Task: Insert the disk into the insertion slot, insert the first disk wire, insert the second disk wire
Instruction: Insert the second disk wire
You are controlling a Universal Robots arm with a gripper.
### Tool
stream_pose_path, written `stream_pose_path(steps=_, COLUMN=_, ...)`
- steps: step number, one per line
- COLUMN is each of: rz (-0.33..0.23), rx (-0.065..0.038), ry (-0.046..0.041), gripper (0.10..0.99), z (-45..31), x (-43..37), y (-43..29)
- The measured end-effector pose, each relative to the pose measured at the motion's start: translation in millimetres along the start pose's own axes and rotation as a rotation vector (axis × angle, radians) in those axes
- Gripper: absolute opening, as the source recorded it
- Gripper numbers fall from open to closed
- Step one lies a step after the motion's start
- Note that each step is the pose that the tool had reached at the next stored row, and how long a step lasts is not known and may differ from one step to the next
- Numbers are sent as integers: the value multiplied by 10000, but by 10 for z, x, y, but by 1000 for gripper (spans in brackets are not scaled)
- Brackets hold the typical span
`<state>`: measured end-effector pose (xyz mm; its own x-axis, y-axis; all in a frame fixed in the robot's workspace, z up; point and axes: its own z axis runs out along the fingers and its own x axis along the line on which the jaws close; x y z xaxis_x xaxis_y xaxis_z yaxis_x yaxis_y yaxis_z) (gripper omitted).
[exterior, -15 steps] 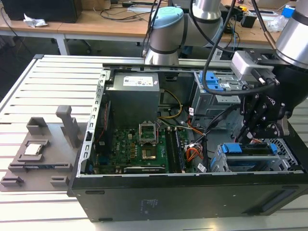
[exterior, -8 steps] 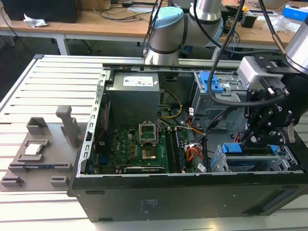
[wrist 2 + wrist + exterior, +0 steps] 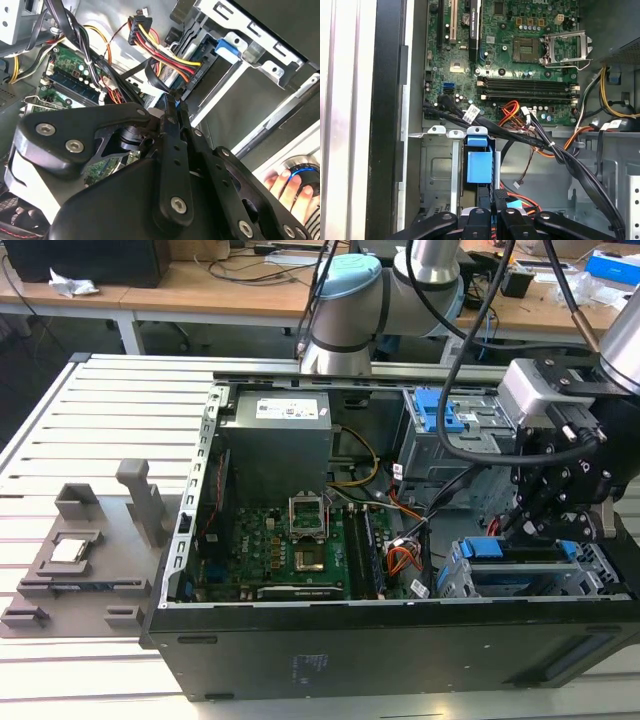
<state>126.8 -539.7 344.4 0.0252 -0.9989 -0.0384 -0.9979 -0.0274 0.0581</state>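
The disk (image 3: 510, 548), silver in its blue carrier, lies inside the insertion slot (image 3: 462, 580), the low grey bay at the case's front corner on the exterior view's right. My gripper (image 3: 535, 530) hangs just above the disk's rear edge. In the second wrist view the black fingers (image 3: 172, 130) meet at the gripper (image 3: 170, 102), shut on the plug of a flat black disk wire (image 3: 154, 75) against the disk (image 3: 227, 47). A plug with yellow, red and black wires (image 3: 165, 52) sits at the disk's edge beside it. The first wrist view shows the gripper (image 3: 490, 215) over the blue carrier (image 3: 479, 167).
The open case holds a green motherboard (image 3: 300, 540), a grey power supply (image 3: 275, 440) and a taller grey cage with a blue latch (image 3: 440, 420). Cable bundles (image 3: 555, 150) cross beside the bay. A grey fixture (image 3: 90, 550) lies on the slatted table. A person's hand (image 3: 287, 187) rests outside the case.
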Motion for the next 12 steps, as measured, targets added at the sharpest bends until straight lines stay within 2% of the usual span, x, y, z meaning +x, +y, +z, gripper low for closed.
stream_pose_path(steps=12, rz=2, rx=-8, ry=-2, gripper=149, z=22, x=36, y=-38)
